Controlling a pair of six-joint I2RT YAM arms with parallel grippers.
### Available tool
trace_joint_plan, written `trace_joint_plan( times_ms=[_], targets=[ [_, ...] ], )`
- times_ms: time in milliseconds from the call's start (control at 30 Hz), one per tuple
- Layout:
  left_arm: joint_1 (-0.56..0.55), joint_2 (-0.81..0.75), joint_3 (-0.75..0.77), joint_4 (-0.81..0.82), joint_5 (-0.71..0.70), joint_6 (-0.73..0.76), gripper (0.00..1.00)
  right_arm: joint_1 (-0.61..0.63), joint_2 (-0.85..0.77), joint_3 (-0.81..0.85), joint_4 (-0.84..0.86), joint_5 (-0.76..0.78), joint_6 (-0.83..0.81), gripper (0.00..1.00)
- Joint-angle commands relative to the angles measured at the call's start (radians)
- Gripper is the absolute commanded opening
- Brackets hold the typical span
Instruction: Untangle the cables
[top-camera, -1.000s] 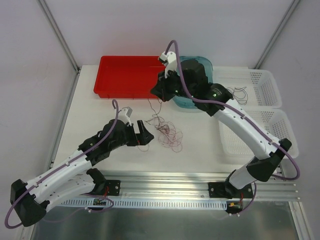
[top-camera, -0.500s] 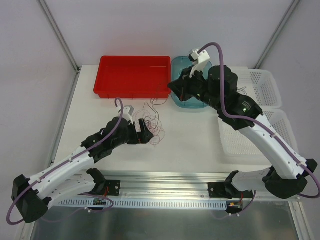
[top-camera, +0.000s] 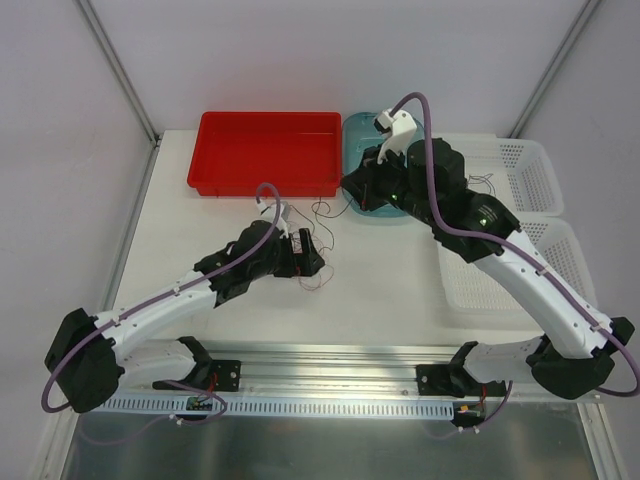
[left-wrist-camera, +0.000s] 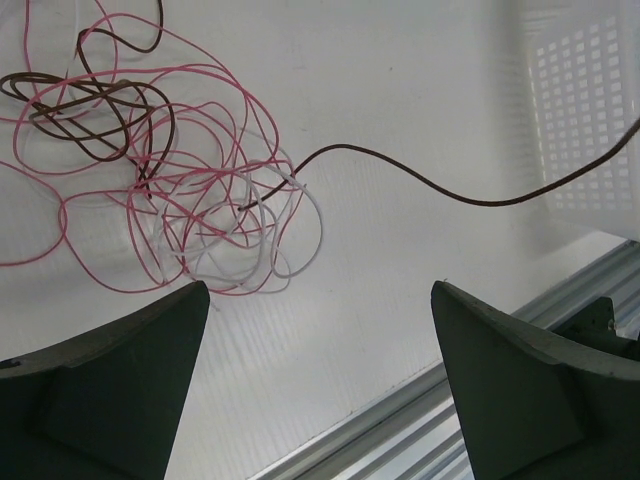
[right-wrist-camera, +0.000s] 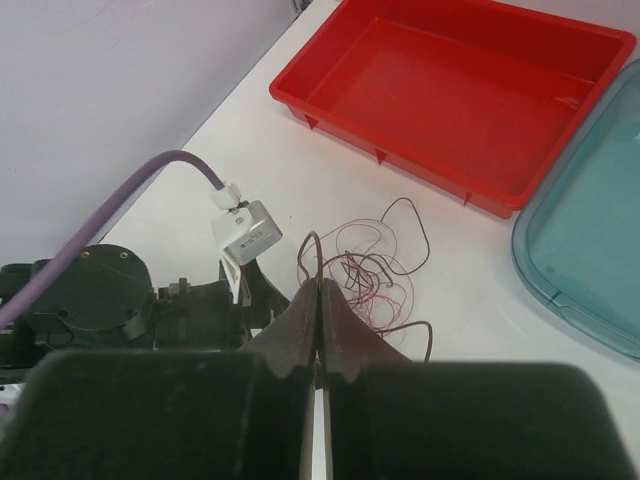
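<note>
From my seat, starting at the left: the red tray (top-camera: 265, 150) at the back of the table (top-camera: 400, 285) has nothing in it that I can make out, so no strand has been sorted there.

Next comes the left gripper (left-wrist-camera: 318, 300), hanging low over the table just short of the knot with its fingers spread wide and nothing between them. It isn't pinning the bundle.

The cables (left-wrist-camera: 215, 200) lie on the table just ahead of it, near the middle and in front of the red tray. Pink, white and dark brown strands loop through each other in a tight clump, and I'd call most of that knot intact. One dark strand (left-wrist-camera: 480, 203) has left the clump and runs off to the right in a long, loose curve.

That strand leads toward the right gripper (right-wrist-camera: 319, 295), which is raised in front of the teal tub (top-camera: 355, 130). Its fingers are clenched flat together, and in its own camera the dark strand curls up right at the tips, so it looks pinched there. I can't see the contact itself.

Farthest right, the upper white basket (top-camera: 530, 160) holds a few thin dark strands (top-camera: 478, 185), which I take as pieces already freed. The lower white basket (top-camera: 565, 250) shows none.

My read is that we're early to midway. A little is put away, one strand is coming out, and the pink and white loops have yet to be separated
</note>
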Motion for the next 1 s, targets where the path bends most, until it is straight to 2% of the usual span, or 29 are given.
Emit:
trace_joint_plan(
  times_ms=[0, 200, 367, 533, 733, 967],
  targets=[
    [-0.010, 0.037, 0.016, 0.112, -0.029, 0.017, 0.94, 0.004, -0.040, 0.089, -0.004, 0.032, 0.000, 0.01],
    [-0.010, 0.192, 0.022, 0.145, -0.133, -0.042, 0.94, 0.002, -0.095, 0.137, -0.030, 0.068, -0.017, 0.01],
    [-0.010, 0.355, 0.058, 0.159, -0.184, -0.081, 0.93, 0.004, -0.155, 0.163, -0.108, 0.172, -0.086, 0.01],
    [0.019, 0.453, 0.055, 0.155, -0.245, -0.131, 0.93, 0.002, -0.229, 0.148, -0.156, 0.299, -0.124, 0.01],
    [0.142, 0.462, -0.024, 0.145, -0.192, -0.171, 0.93, 0.004, -0.307, 0.131, -0.217, 0.443, -0.181, 0.01],
    [0.202, 0.276, -0.089, 0.090, -0.141, -0.115, 0.94, -0.005, -0.393, 0.042, -0.244, 0.750, -0.264, 0.01]
  ],
)
